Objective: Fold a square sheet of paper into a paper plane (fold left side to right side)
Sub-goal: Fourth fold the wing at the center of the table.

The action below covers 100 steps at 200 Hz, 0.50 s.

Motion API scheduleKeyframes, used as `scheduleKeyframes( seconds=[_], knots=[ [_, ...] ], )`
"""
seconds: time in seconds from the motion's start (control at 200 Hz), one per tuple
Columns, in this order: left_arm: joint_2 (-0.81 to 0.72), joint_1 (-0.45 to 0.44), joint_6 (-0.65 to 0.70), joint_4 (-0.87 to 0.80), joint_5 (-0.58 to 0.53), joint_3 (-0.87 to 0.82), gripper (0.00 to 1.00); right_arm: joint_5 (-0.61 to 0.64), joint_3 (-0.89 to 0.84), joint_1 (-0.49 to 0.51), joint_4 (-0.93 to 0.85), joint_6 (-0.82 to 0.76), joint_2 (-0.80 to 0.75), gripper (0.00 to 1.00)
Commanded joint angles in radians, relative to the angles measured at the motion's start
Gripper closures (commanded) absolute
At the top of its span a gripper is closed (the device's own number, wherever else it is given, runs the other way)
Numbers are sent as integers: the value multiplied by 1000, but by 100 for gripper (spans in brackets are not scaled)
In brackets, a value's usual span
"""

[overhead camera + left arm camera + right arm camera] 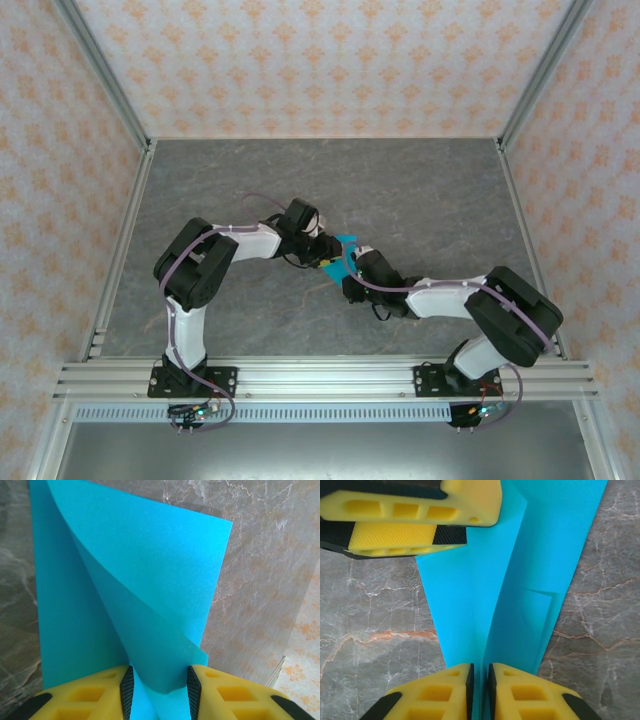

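The right gripper [480, 672] sits at 6 o'clock in its own wrist view. Its two yellow fingers [440, 692] are almost together, with only a thin slit between the black pads. In this slit stands the thin cyan-blue paper sheet [520, 575], loose along a raised crease. From the fingers the sheet widens toward 12 and 1 o'clock. One part rises on the 11 o'clock side of the crease and the other part lies low on the 1 o'clock side. The edge of a small folded corner shows near 3 o'clock. The left gripper is also seen here, at 11 o'clock, at the far edge of the sheet.

In the left wrist view the left gripper [160, 692] is at 6 o'clock. Its yellow fingers stand narrow but not closed. A curled flap of the sheet fills the gap and meets both black pads. I cannot tell whether the pads really press it. From the gap the flap sweeps in a curve toward 11 o'clock, over a flatter layer with a sharp corner near 1 o'clock.

From above, the two grippers meet near the middle of the grey marbled table top [420, 180]. The left arm comes from 9 o'clock and the right arm from 4 o'clock. A small patch of the sheet shows between them, toward 1 o'clock. Pale walls with orange ornaments [320, 60] stand around the table. The arm bases are bolted to the aluminium rail [320, 377] at 6 o'clock.
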Motion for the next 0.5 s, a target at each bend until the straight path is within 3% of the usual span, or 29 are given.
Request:
scheduleKeyframes(
  seconds=[0.0, 0.135, 0.32, 0.495],
  knots=[
    [19, -11, -6, 9, 4, 18, 64, -9, -28, -15, -60, 7, -18, 76],
    [22, -11, -1, 1, 0, 17, 64, -58, -29, -53, -69, 20, -82, 69],
    [23, -11, 0, 1, -2, 14, 64, -220, -40, -168, -25, 93, -177, 57],
    [16, -11, 1, 1, -5, 12, 64, -363, 4, -245, -30, 136, -142, 57]
  ],
)
